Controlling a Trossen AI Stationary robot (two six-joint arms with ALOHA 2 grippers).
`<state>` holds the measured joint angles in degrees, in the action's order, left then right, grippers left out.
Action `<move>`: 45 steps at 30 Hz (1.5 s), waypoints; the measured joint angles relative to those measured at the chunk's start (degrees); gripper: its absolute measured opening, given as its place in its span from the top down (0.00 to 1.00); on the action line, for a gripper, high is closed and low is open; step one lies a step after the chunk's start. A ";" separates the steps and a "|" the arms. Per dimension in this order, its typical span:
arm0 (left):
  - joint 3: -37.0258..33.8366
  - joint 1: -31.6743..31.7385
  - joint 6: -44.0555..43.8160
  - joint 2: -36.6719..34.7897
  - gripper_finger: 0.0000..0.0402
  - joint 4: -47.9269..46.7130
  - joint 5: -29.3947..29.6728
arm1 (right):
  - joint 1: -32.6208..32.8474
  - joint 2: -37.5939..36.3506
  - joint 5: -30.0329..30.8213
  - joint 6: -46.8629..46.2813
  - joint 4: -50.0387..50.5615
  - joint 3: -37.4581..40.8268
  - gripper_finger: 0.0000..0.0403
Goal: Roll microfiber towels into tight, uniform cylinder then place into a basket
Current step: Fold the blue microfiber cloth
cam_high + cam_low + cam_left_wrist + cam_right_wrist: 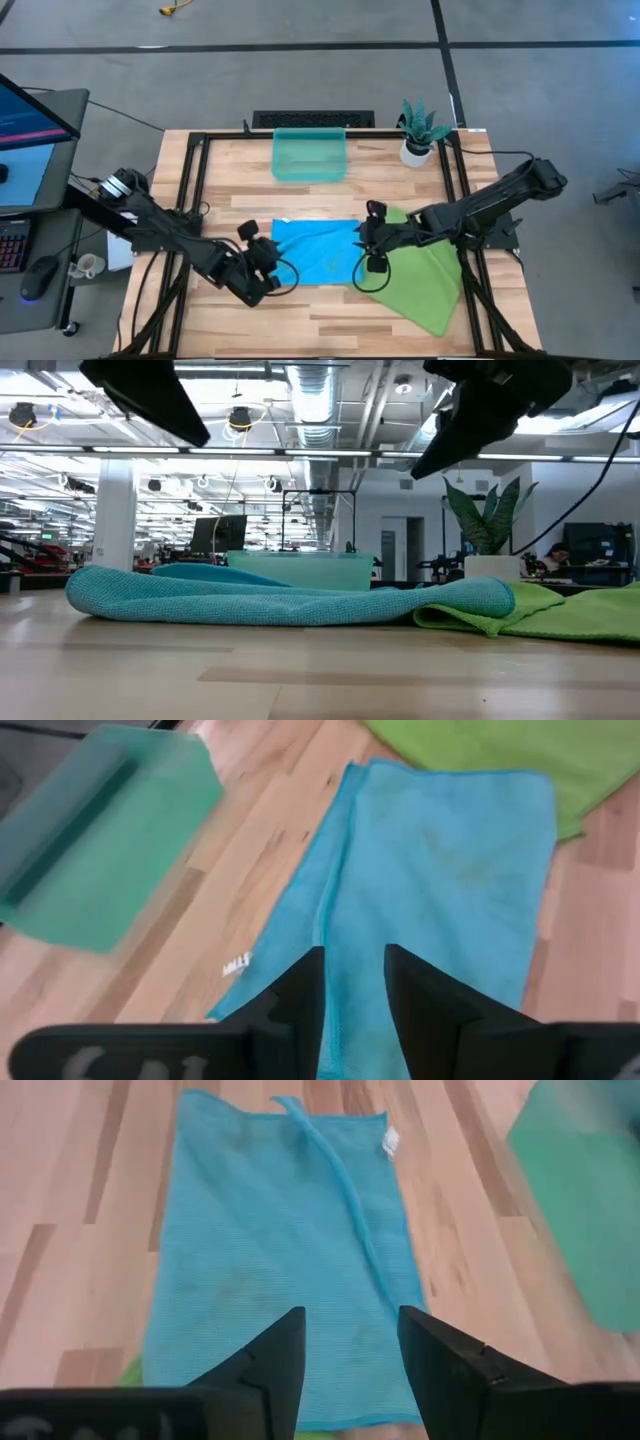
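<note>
Nearest the low camera, the sky-blue microfiber towel (250, 600) lies flat and unrolled at the wooden surface (330, 310) centre, overlapping the lime-green microfiber towel (430, 275) at 3 o'clock. The translucent teal plastic basket (310, 155) at 12 o'clock holds nothing. Left hand (352, 1010) and right hand (350, 1370) hover spread above the blue towel. Judged: rolling not begun.

a white pot with a spiky green plant (417, 133) stands at the far right corner of the wooden bench (230, 180). a black computer keyboard (313, 119) lies along the bench's far edge. off the left side, a monitor (25, 120), a keyboard (10, 243), a computer mouse (38, 275) and a white mug (86, 266) sit on a side desk.
</note>
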<state>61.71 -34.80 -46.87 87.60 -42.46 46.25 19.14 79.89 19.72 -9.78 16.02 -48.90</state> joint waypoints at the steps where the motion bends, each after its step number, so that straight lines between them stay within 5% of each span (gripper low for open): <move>1: 0.00 0.35 -0.34 0.60 0.72 -0.05 -0.29 | 0.03 0.24 -0.20 -0.26 0.42 0.08 0.55; 10: 0.00 4.70 5.85 7.54 0.60 0.00 -9.83 | 0.17 0.14 -0.24 -0.77 0.13 0.02 0.55; 31: -0.19 6.84 9.26 13.89 0.59 -2.15 -8.48 | 0.35 0.14 -0.28 -0.79 -0.23 0.02 0.55; 37: -4.75 8.58 11.09 13.87 0.59 5.66 -13.54 | 0.35 0.14 -0.28 -0.73 -0.18 0.02 0.55; 45: -7.48 8.87 9.06 13.87 0.64 7.07 -11.31 | 0.35 0.14 -0.28 -0.73 -0.08 0.02 0.55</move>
<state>54.24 -25.93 -37.81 101.47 -35.40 34.95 19.49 80.03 19.44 -10.50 15.94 -48.88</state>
